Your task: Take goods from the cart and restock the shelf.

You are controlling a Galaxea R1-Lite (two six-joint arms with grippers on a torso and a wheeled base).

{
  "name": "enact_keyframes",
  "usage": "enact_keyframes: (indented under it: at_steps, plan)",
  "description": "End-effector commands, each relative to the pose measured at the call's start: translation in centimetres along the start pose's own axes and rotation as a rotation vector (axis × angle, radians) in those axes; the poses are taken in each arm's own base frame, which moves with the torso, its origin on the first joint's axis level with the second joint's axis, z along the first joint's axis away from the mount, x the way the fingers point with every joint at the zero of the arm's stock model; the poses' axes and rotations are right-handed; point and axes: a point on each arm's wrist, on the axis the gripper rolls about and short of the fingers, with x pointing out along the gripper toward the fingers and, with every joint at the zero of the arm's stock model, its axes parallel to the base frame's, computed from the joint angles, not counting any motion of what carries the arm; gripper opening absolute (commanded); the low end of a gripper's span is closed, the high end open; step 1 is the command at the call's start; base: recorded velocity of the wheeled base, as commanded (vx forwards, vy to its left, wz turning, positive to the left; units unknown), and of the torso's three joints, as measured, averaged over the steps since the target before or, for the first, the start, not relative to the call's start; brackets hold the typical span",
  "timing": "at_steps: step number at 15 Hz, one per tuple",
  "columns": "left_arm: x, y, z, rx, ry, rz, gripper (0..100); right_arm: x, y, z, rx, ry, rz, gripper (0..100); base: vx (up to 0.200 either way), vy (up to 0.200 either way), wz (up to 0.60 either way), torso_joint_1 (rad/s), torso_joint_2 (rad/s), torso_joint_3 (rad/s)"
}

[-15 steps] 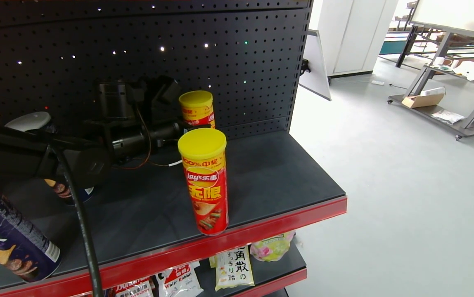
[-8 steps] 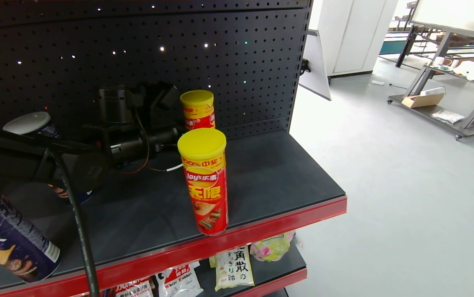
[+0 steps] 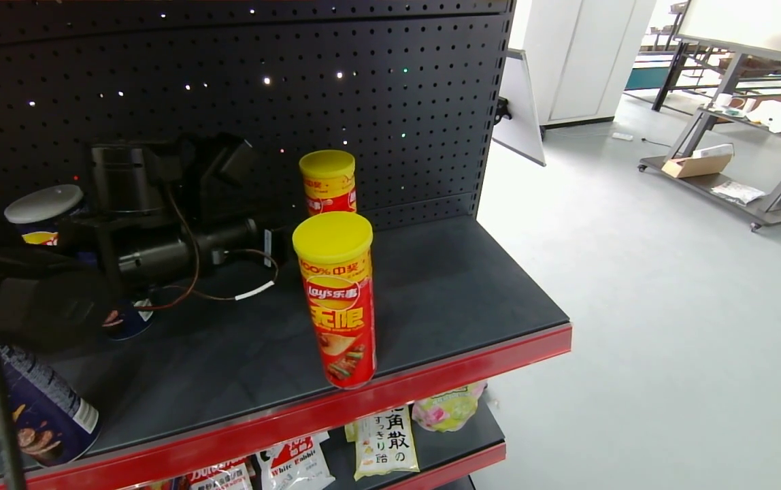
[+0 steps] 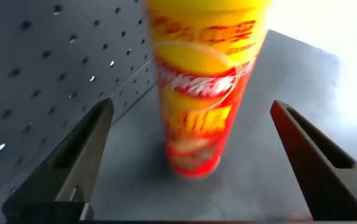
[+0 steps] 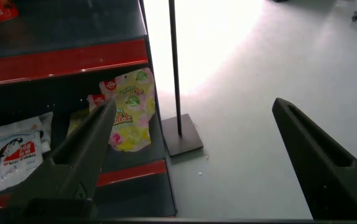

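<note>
A shop setting: red-edged pegboard shelf (image 3: 465,292) stocked with crisp cans (image 3: 339,299) and snack bags (image 3: 384,442)

Your front chip can (image 3: 336,299) is red with a yellow lid (the rear can (image 3: 327,182) behind it too); the shelf (image 3: 458,286) under it is black, red-edged.

Left arm (image 3: 159,253) stretched roughly level, wrist turned toward robot's right. Left end effector (image 4: 192,109) fingers spread wide apart, gripping nothing. Right end effector (image 5: 194,106) pointing nearly level, fingers equally wide apart, gripping nothing.
</note>
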Motion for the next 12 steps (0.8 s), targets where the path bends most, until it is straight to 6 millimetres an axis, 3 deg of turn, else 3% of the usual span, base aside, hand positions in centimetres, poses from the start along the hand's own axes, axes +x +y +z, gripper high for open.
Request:
enact_keyframes:
  at_steps: [1,6,10,12]
  plan:
    - [-4.5,-0.7,1.3,0.017,-0.057,0.024,100,0.0,0.0,0.0,0.000,0.001,0.001,100,0.000,0.000,0.00,0.000,0.00,0.000]
    - [-11.4,-2.8,1.9,0.040,-0.138,0.036,100,0.0,0.0,0.0,0.000,0.001,0.001,100,0.000,0.000,0.00,0.000,0.00,0.000]
    - [-18.1,-4.8,2.6,0.046,-0.165,0.061,100,0.0,0.0,0.0,0.000,0.001,0.001,100,0.000,0.000,0.00,0.000,0.00,0.000]
    - [-24.0,-6.8,2.1,0.040,-0.148,0.074,100,0.0,0.0,0.0,0.000,0.001,0.001,100,0.000,0.000,0.00,0.000,0.00,0.000]
